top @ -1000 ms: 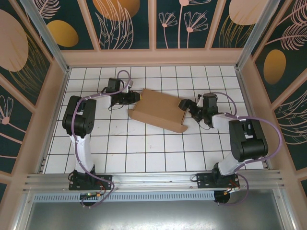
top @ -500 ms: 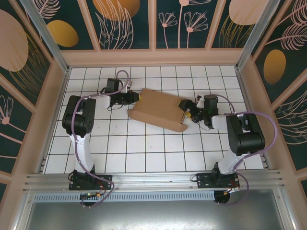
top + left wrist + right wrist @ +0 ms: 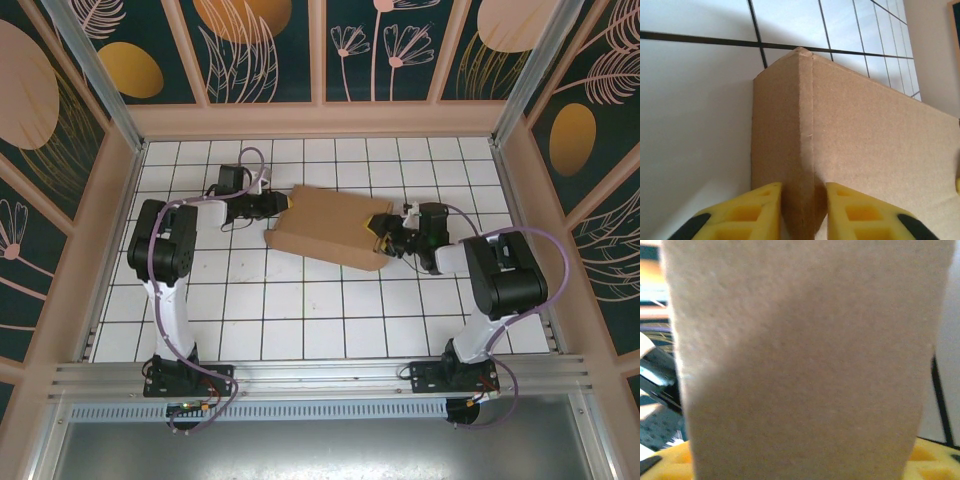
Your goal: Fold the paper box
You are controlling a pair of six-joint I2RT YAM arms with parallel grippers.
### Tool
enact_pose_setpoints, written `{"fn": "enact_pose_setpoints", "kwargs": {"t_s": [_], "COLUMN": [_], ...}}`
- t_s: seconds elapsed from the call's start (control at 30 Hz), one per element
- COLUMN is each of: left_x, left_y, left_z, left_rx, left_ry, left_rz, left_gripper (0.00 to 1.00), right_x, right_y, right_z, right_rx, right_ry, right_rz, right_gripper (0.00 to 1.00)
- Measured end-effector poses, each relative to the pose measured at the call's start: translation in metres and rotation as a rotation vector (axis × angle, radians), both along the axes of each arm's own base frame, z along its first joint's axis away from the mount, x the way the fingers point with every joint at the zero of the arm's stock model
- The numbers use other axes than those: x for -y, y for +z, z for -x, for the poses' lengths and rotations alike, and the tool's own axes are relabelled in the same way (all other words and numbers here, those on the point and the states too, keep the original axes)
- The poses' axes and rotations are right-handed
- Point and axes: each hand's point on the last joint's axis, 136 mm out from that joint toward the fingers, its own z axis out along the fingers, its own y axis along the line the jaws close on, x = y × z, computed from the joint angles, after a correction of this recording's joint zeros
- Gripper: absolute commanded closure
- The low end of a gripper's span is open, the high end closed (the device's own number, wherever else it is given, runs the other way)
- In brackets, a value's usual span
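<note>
1. Paper box [image 3: 330, 228] lies on the white tiled table [image 3: 300, 320], toward its far middle.
2. Left pincer [image 3: 284, 204] straddles the box's left corner crease; whether it pinches, I cannot tell.
3. Right pincer [image 3: 382, 237] meets the right end flap; its grip cannot be told either.

left gripper [image 3: 286, 203] opposite right gripper [image 3: 381, 233]
</note>
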Motion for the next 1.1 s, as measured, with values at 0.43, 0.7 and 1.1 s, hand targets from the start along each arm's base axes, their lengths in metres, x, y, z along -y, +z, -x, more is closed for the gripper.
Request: {"fn": "enact_pose_setpoints", "kwargs": {"t_s": [0.43, 0.7, 1.1], "left_x": [-0.012, 0.031, 0.053], "left_y": [0.146, 0.123, 0.107], "left_z": [0.03, 0.114, 0.131], "left_rx": [0.487, 0.827, 1.149], "left_ry": [0.178, -0.115, -0.454], "left_rz": [-0.336, -0.576, -0.955], "left_gripper": [0.44, 0.42, 0.32], "right_x": [0.013, 0.011, 0.005], "right_y": [0.034, 0.045, 0.072], "right_z": [-0.004, 0.0, 0.006], "right_rx": [0.027, 0.01, 0.012], "right_ry": [-0.054, -0.053, -0.028], "right_rz": [-0.05, -0.093, -0.19], "right_gripper": [0.55, 0.55, 0.57]}}
